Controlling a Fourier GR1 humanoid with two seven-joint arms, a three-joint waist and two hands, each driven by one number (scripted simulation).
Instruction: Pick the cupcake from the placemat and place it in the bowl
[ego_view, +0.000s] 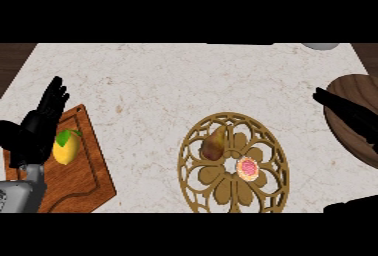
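Worktop (148, 80): pale marble, everything listed relative to the placemat (193, 190), a round golden openwork piece.

Cupcake (248, 168): on the placemat, right of its centre, pink-topped.

Pear (215, 144): on the placemat, up and left of the cupcake.

Bowl (353, 100): dark wood, well right of the placemat at the frame edge.

Cutting board (81, 170): well left of the placemat, carrying a lemon (66, 146).

My left robot hand (40, 125): over the board's left edge, fingers straight, holding nothing.

My right robot hand (347, 112): above the bowl, fingers extended, holding nothing.
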